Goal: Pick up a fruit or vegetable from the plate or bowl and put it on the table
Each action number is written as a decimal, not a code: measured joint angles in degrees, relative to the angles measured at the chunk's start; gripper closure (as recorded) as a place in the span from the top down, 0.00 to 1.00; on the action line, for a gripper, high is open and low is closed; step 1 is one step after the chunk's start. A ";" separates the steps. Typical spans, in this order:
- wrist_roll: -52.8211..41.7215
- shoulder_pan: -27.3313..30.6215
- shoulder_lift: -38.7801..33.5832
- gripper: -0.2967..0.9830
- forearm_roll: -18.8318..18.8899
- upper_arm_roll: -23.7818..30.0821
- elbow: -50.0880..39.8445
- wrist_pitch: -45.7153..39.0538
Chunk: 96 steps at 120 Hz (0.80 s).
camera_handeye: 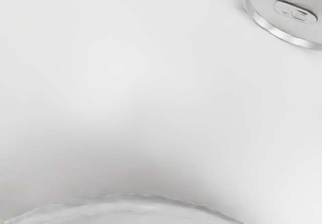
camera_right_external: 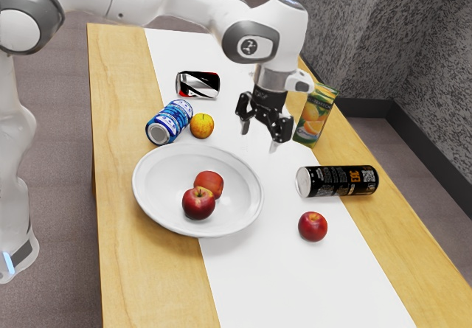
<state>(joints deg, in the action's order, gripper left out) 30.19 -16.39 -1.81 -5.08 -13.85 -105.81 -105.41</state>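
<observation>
- The wooden table (camera_right_external: pixel 122 284), with a white runner (camera_right_external: pixel 287 291) along it;
- the white bowl (camera_right_external: pixel 158 188), with two reddish fruits (camera_right_external: pixel 198 206) touching inside;
- the robot's claw (camera_right_external: pixel 259 136), raised above the runner, its fingers standing apart;
- the black can (camera_right_external: pixel 339 181), lying near a red apple (camera_right_external: pixel 313 228) on the runner;
- the yellow-orange fruit (camera_right_external: pixel 202 126), just beside the blue can (camera_right_external: pixel 169 121)

Speckled grey walls (camera_right_external: pixel 339 33), dark skirting (camera_right_external: pixel 369 107).

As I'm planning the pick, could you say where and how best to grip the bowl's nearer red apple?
I'd take the red apple from above, by its rounded exterior view's left and right sides: the other fruit crowds its far side.
</observation>
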 joint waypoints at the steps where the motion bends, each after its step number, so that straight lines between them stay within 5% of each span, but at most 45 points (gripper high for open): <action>1: 0.15 0.24 0.00 0.77 0.14 0.02 0.00 -0.18; 37: 7.92 -1.73 -1.12 0.77 4.15 -0.20 -6.97 -6.38; 71: 15.74 -4.45 -3.09 0.77 4.09 -0.33 -11.28 -9.12; 96: 20.49 -4.69 -12.96 0.77 5.94 1.83 -19.99 -9.28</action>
<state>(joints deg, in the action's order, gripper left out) 50.68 -21.08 -14.78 0.87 -12.02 -125.81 -114.69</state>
